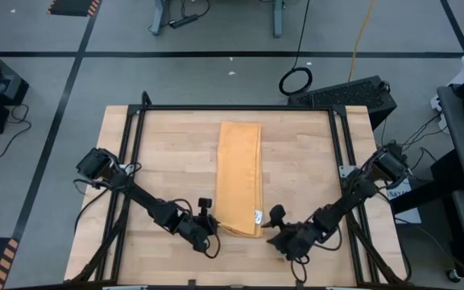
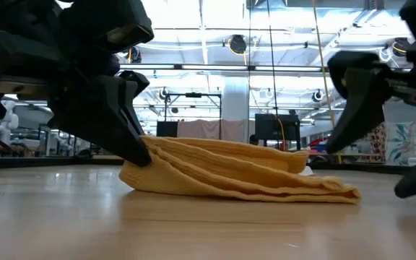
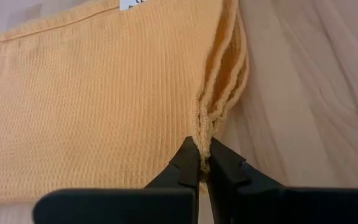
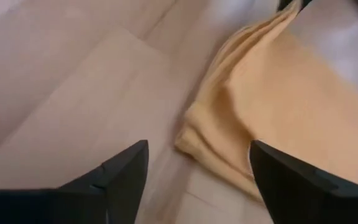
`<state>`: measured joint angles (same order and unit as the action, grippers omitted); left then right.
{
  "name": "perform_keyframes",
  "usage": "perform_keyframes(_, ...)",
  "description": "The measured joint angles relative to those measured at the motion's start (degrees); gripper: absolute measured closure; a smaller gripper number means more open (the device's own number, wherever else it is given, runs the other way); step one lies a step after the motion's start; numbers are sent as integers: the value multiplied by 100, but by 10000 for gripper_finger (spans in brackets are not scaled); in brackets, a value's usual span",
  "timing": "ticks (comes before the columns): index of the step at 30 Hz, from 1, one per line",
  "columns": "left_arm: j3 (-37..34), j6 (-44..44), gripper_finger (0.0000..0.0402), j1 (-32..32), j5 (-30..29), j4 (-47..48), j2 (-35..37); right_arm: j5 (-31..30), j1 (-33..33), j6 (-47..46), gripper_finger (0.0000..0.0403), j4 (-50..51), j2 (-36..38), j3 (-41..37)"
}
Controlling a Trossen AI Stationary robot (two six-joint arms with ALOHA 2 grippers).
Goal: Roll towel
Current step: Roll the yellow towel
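Note:
The mustard-yellow towel (image 1: pixel 240 173) lies folded into a long narrow strip on the wooden table (image 1: pixel 159 161), running from far to near, with its white tag (image 1: pixel 258 216) at the near right corner. My left gripper (image 1: pixel 210 222) is shut on the towel's near left corner. My right gripper (image 1: pixel 275 219) is open just off the near right corner. In the right wrist view its fingers stand apart in front of that bunched corner (image 4: pixel 201 143) without touching it. My left gripper pinches the towel's long left edge at its near corner (image 3: pixel 202 134) between its two fingertips (image 3: pixel 185 163). Several stacked layers show there. The fingers slant down from the table's left (image 2: pixel 132 144), across the edge. The towel's underside (image 2: pixel 193 189) rests on the table.
Bare wood lies to the left and right of the towel and along the near edge (image 2: pixel 208 231). The black frame rails (image 1: pixel 131 145) run along both sides of the table. Both arms reach in from the table's side edges.

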<state>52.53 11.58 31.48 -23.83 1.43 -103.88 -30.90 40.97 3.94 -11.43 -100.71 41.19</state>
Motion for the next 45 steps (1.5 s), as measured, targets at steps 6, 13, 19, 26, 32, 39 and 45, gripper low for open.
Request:
perform_keyframes(6,0,2,386,-81,139,0,0,-106,-110,851,115,-70,0,0)
perform_keyframes(13,0,8,385,-167,268,4,0,696,-508,1674,127,-152,-75,0)
perform_keyframes(19,0,8,384,-208,299,4,0,841,-665,2295,129,-808,-381,2)
perform_keyframes(26,0,10,384,-322,552,-2,0,951,-785,2575,134,-882,-408,11)
perform_keyframes(32,0,5,384,-449,643,0,0,1441,-985,2586,195,-872,-415,7)
perform_keyframes(39,2,-38,384,-568,922,-1,0,1719,-1195,2392,288,-843,-428,0)
perform_keyframes(45,2,7,384,-574,911,-11,0,1650,-1242,1910,363,-827,-431,-7)
